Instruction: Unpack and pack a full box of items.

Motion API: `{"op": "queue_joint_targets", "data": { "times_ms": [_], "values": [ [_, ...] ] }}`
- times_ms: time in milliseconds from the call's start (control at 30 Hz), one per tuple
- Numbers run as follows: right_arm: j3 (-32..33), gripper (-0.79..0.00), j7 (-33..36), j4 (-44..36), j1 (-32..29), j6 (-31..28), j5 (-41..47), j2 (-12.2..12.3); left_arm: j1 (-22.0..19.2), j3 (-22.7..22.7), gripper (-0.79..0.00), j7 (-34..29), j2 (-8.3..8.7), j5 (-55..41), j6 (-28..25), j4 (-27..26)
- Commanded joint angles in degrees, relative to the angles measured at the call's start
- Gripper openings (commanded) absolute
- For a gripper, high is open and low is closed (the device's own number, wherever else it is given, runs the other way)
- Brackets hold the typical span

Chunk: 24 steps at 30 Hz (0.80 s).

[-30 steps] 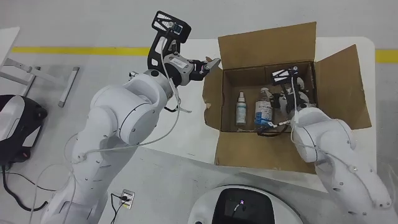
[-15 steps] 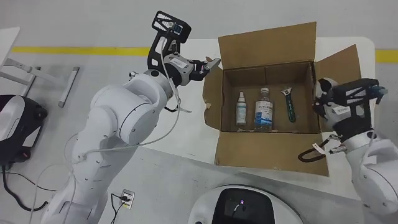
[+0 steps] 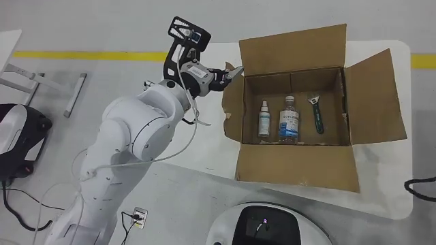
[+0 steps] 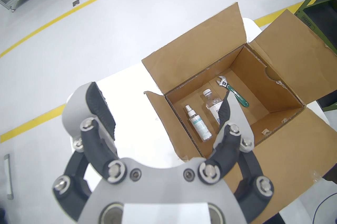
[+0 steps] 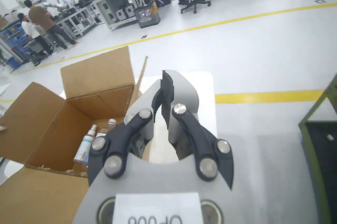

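An open cardboard box (image 3: 368,102) stands on the white table (image 3: 204,146). On its floor lie a white spray bottle (image 3: 263,120), a clear water bottle (image 3: 289,120) and a green-handled wrench (image 3: 316,114), side by side. My left gripper (image 3: 231,73) hangs open and empty just outside the box's left flap; in the left wrist view it (image 4: 163,109) looks down on the spray bottle (image 4: 198,123), water bottle (image 4: 210,105) and wrench (image 4: 233,91). My right gripper (image 5: 164,88) is shut on nothing, raised beside the box (image 5: 65,109) over the table's end.
All the box flaps are folded outward, the front one (image 3: 300,167) lying toward the table's near edge. A dark green rack (image 5: 318,135) stands off the table's end. A yellow line (image 3: 82,55) runs along the floor behind the table.
My right arm has lifted out of the box and swung away to the right, leaving the top view. The left arm has barely moved.
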Motion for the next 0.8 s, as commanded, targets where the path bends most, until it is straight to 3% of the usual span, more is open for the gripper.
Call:
{"op": "queue_joint_targets", "data": {
  "times_ms": [0,400,433,467,533,767],
  "values": [
    [1.07,-0.785,-0.13,1.48,-0.85,0.23,0.83,-0.04,0.50,0.33,0.000,-0.02,0.18,4.16,-1.71,0.07],
    [-2.50,-0.785,1.43,9.08,2.12,-1.87,0.28,0.05,9.46,-0.29,-0.018,0.60,0.88,22.67,-6.45,1.71],
    [-3.30,-0.785,1.46,9.68,2.72,-2.08,-0.17,0.05,10.49,-0.44,-0.175,1.09,0.92,23.80,-6.85,1.74],
    [-4.13,-0.785,1.69,10.28,3.34,-2.29,-0.50,0.05,11.50,-0.69,-0.459,1.35,0.90,23.79,-6.83,1.83],
    [-5.91,-0.785,2.57,11.47,4.82,-2.10,-1.05,0.03,13.09,-1.38,-0.785,2.13,0.88,23.75,-7.10,1.94],
    [-12.53,-0.785,4.10,15.94,10.60,-2.93,-2.36,-0.22,16.82,-0.86,-0.785,3.37,0.76,20.12,-12.62,4.27]
  ]
}}
